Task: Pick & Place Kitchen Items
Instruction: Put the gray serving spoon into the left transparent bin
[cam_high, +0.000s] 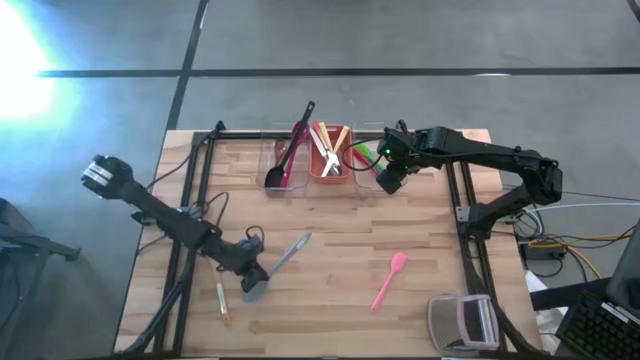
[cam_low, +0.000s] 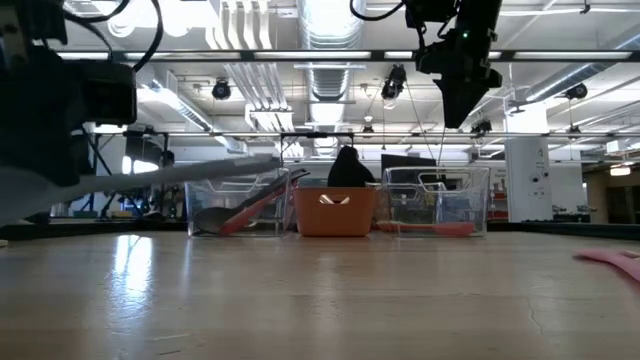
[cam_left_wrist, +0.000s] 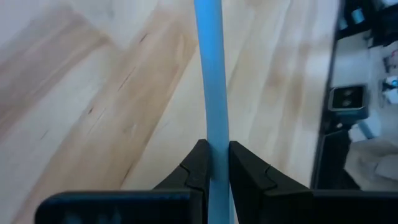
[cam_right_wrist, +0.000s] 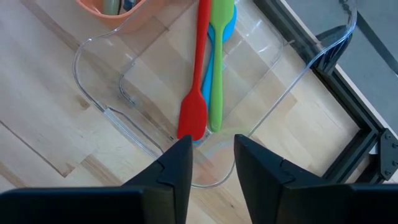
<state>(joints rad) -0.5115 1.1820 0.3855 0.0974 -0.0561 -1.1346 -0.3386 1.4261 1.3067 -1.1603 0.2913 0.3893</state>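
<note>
Left end effector (cam_left_wrist: 213, 163) clamped on grey spatula (cam_high: 285, 257) handle near counter (cam_high: 330, 260) front, likely for lift toward bins. Right end effector (cam_right_wrist: 212, 163) apart, empty, above clear bin (cam_right_wrist: 249, 68) holding red, green, blue spatulas. Pink spatula (cam_high: 389, 281) loose mid-counter.

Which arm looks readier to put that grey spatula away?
The left one: its left gripper already clamps the spatula handle. The right gripper hangs open and empty above the clear bin.
</note>
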